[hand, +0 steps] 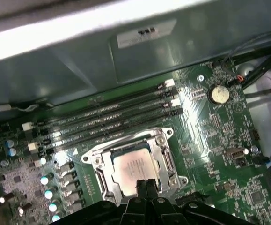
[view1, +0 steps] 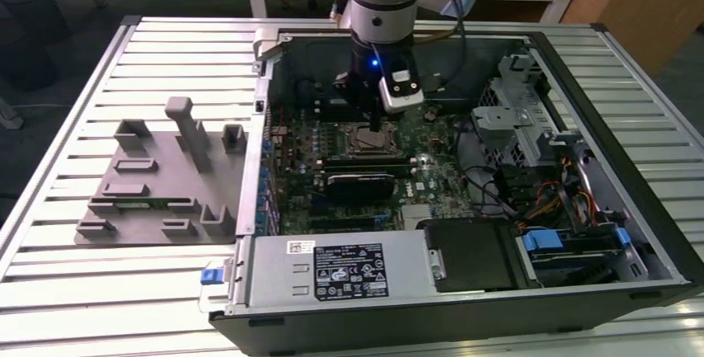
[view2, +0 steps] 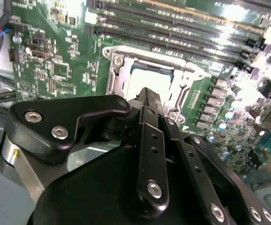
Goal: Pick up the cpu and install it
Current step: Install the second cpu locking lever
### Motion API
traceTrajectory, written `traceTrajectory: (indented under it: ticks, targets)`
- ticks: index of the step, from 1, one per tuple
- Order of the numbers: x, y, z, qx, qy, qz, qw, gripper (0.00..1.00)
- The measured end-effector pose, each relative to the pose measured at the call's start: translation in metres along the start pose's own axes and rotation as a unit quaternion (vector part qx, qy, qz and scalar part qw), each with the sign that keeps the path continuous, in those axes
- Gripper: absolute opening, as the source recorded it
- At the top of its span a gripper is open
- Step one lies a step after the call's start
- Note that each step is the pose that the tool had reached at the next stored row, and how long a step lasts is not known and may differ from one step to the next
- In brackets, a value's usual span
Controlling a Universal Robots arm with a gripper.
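Now your gripper point(hand: 146, 183) is pinched shut with nothing in it, right over the cpu point(hand: 136, 168) lying in the socket point(hand: 169, 161). Check it sits flat.

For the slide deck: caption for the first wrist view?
Shut tool poised at the edge of the cpu seated in the motherboard socket.

the open computer case point(view1: 462, 167) lies on the tabletop point(view1: 66, 291), with the holder tray point(view1: 154, 184) beside it toward the exterior view's left. inside the case, the motherboard point(hand: 210, 126) carries the socket point(hand: 165, 159), and the cpu point(hand: 135, 166) sits in that socket. the memory slots point(hand: 107, 117) run alongside the socket. the pincer point(hand: 146, 186) hangs just above the cpu.
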State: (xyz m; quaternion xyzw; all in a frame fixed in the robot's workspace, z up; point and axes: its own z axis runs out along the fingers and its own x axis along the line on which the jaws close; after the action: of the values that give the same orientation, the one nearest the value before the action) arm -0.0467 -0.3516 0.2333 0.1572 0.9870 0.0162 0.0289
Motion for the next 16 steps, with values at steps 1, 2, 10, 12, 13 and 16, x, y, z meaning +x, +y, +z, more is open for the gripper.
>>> traceTrajectory:
  ticks: [1,2,10,12,13,16]
  targets:
    - [-0.0007,-0.0022,-0.0001,0.0,0.0,0.0,1.0,0.11]
    - [-0.0015,-0.0046,-0.0001,0.0,0.0,0.0,1.0,0.11]
    - [-0.007,-0.0212,-0.0005,0.0,0.0,0.0,1.0,0.11]
    - [-0.008,-0.0244,-0.0006,0.0,0.0,0.0,1.0,0.11]
    - [-0.0085,-0.026,-0.0006,0.0,0.0,0.0,1.0,0.11]
    - [-0.0094,-0.029,-0.0006,0.0,0.0,0.0,1.0,0.11]
